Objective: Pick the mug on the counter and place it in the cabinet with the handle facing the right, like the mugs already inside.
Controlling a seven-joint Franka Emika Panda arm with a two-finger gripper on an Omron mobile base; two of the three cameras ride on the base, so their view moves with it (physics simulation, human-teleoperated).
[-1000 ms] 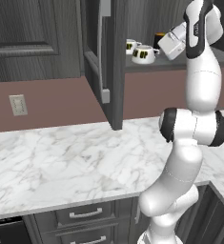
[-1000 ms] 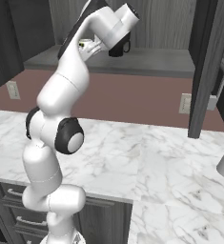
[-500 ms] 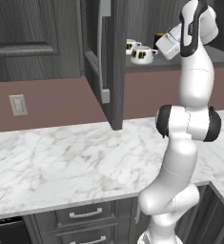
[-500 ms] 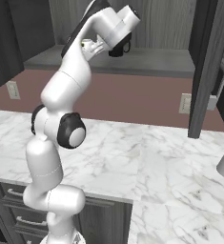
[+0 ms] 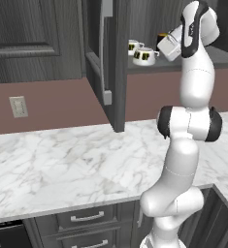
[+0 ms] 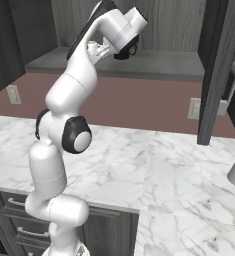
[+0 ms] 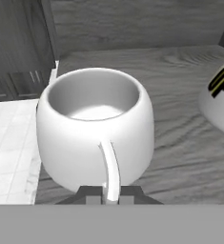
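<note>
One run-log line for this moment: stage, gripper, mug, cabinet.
stage: placing | gripper: shut on mug handle | mug: upright at cabinet shelf, beside white mug | cabinet door: open

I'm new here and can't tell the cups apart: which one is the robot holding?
Look into the open dark cabinet above the marble counter. On its shelf, the gripper pinches a squat white mug by its handle; a second white mug beside it stands free.

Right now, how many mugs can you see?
3. One white mug in the tool, over the cabinet shelf; a second white mug just beyond it; a black mug partly hidden behind the arm.
</note>
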